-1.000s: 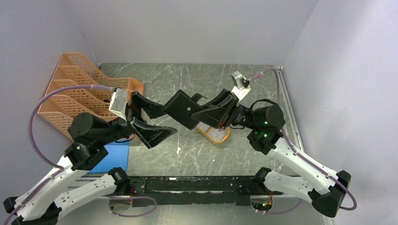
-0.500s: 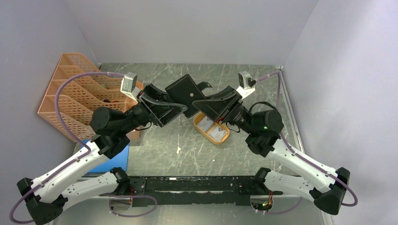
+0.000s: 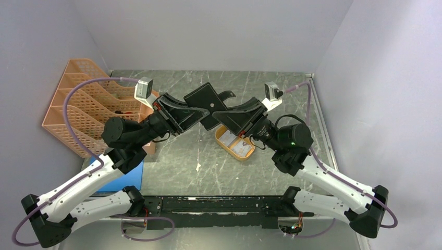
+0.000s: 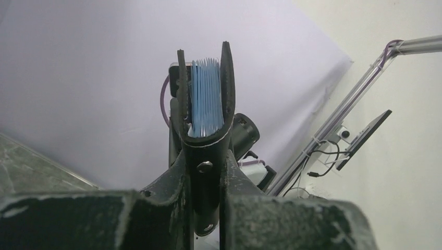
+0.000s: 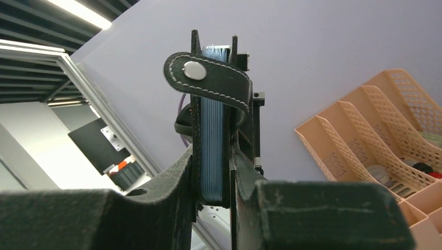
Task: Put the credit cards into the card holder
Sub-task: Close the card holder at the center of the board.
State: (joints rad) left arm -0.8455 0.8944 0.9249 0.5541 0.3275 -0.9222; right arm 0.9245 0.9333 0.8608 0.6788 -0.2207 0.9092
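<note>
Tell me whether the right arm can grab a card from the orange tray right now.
Probably not: its end effector is shut on the card holder, though the cards lie uncovered close by.

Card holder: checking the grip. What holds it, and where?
Both grippers hold the card holder in mid-air: left gripper at its left edge, right gripper at its right.

The card holder (image 4: 206, 104) stood upright at frame centre, blue pockets between black covers, its lower edge pinched by the fingers (image 4: 161, 205); worktop (image 4: 26, 164) lower left.
</note>
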